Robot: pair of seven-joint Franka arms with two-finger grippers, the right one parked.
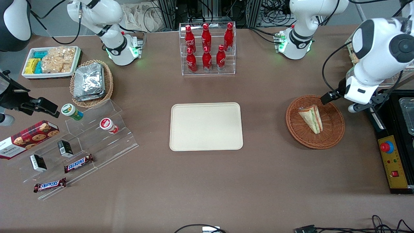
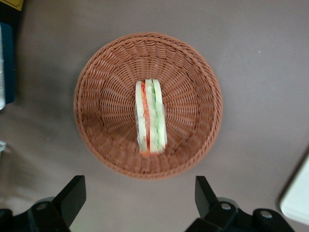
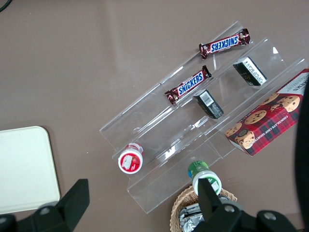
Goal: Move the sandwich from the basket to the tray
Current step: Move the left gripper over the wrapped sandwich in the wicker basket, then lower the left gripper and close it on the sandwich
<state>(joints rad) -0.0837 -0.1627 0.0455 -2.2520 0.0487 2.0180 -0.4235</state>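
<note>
The sandwich (image 1: 311,118), a white wedge with green and orange-red layers, lies in the round reddish-brown basket (image 1: 297,136) toward the working arm's end of the table. The cream-beige tray (image 1: 206,126) lies flat at the table's middle with nothing on it. My left gripper (image 1: 341,102) hangs above the table just outside the basket's rim, open and empty. In the left wrist view the sandwich (image 2: 150,117) stands on edge in the middle of the basket (image 2: 104,106). The gripper (image 2: 139,195) has its fingers (image 2: 72,198) spread wide beside the rim, and a corner of the tray (image 2: 297,198) shows.
A black control box (image 1: 394,152) with a red button stands beside the basket at the working arm's end. A clear rack of red bottles (image 1: 208,48) stands farther from the front camera than the tray. A tan basket of foil packets (image 1: 92,82), a white snack tray (image 1: 50,61) and a clear step stand (image 1: 81,142) lie toward the parked arm's end.
</note>
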